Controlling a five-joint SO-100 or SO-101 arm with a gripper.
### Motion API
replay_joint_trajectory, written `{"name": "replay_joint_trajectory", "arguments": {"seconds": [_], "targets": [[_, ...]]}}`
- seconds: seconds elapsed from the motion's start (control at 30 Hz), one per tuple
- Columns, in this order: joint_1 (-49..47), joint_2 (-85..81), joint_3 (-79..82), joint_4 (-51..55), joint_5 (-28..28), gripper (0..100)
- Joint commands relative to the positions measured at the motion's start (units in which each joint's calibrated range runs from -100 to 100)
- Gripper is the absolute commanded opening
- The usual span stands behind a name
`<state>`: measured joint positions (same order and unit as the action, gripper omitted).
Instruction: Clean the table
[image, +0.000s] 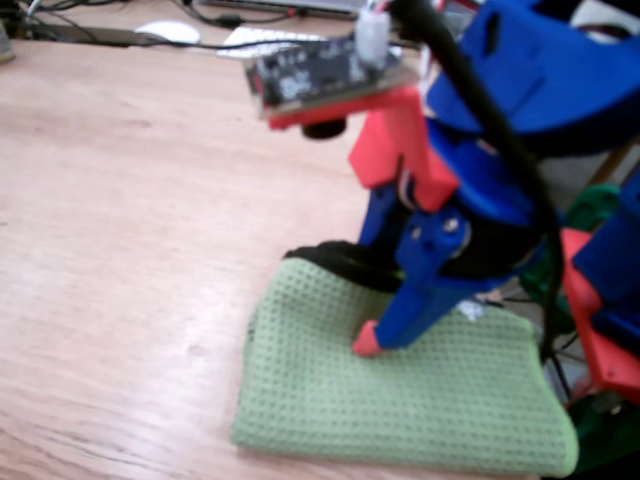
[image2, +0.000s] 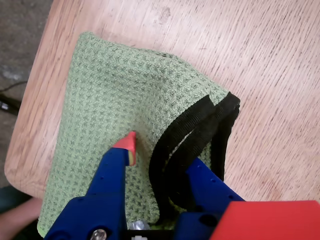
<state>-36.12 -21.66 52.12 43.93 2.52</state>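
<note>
Table (image: 120, 250) fills most of the fixed view, light reddish-brown wood w/ visible grain; wrist view shows its rounded corner at lower left, w/ grey floor beyond the edge. Green waffle-weave cloth (image: 400, 400) lies folded on the table at the near right of the fixed view, black trim (image2: 192, 132) running along one edge. In the wrist view the cloth sits close to the table's left edge and corner.

Arm is blue w/ red parts, bent down over the cloth. Gripper (image2: 165, 162) is down on the cloth: one blue finger w/ red tip (image2: 127, 142) presses on the green top surface; the other finger (image2: 210, 182) is right of the black-trimmed fold, its tip hidden under the trim. Jaws stand apart w/ the trimmed edge of the cloth between them; can't tell if they actually pinch it.

Far edge of the fixed view: black cables, a white mouse (image: 168, 32) and a keyboard (image: 270, 40), blurred. Thick black cable (image: 490, 110) runs down along the arm.
</note>
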Motion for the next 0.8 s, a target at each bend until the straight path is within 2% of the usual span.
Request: {"name": "replay_joint_trajectory", "arguments": {"seconds": [0.0, 0.23, 0.37, 0.53, 0.67, 0.77], "targets": [[0.9, -0.6, -0.3, 0.0, 0.0, 29], [1.9, -1.0, -1.0, 0.1, 0.1, 31], [7.5, -5.3, -1.1, 0.1, 0.8, 31], [8.0, -17.4, -0.9, 0.2, 3.1, 31], [8.0, -36.8, 0.0, 0.2, 3.1, 30], [8.0, -46.4, -0.1, 8.1, 2.4, 30]]}}
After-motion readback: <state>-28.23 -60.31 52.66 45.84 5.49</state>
